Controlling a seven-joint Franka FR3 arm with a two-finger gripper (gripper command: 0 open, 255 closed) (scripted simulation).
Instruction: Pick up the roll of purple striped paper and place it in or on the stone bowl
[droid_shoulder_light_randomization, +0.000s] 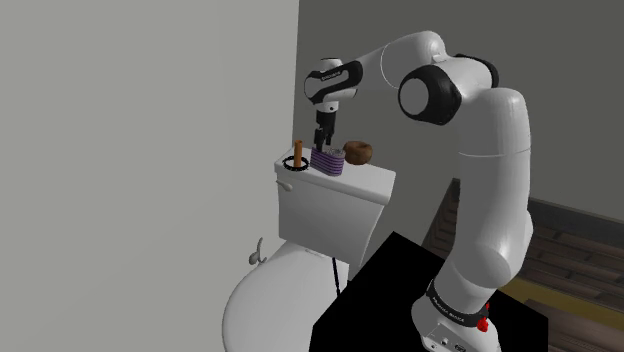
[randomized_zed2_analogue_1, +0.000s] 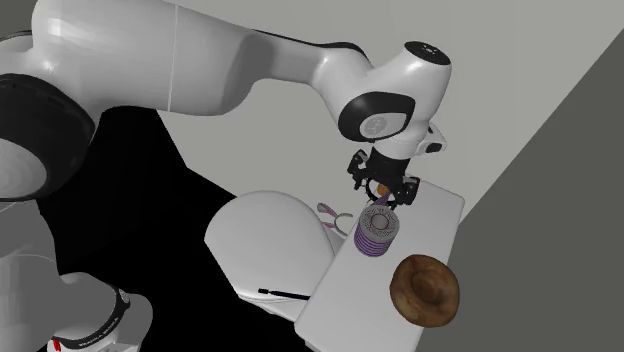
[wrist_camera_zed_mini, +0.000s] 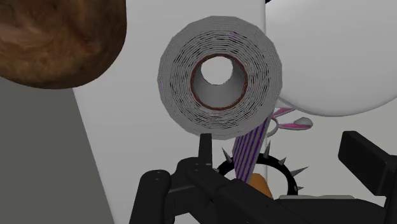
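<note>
A roll of purple striped paper (droid_shoulder_light_randomization: 327, 160) stands on end on the white toilet tank lid (droid_shoulder_light_randomization: 365, 182). My gripper (droid_shoulder_light_randomization: 323, 135) hangs open just above it, holding nothing. In the second exterior view the gripper (randomized_zed2_analogue_1: 383, 192) hovers over the roll (randomized_zed2_analogue_1: 376, 232), and the brown stone bowl (randomized_zed2_analogue_1: 425, 288) sits on the lid close by. In the wrist view the roll's hollow core (wrist_camera_zed_mini: 219, 76) faces me from beyond the fingertips, the bowl (wrist_camera_zed_mini: 57, 38) lies off to one side, and the gripper (wrist_camera_zed_mini: 273, 184) has its fingers apart.
A black spiked ring (wrist_camera_zed_mini: 264, 167) around an orange-brown stick (droid_shoulder_light_randomization: 296, 152) stands on the lid on the roll's other side from the bowl. A grey wall (droid_shoulder_light_randomization: 140, 130) rises behind the tank. The toilet seat lid (droid_shoulder_light_randomization: 270, 295) and black stand (droid_shoulder_light_randomization: 390, 300) lie below.
</note>
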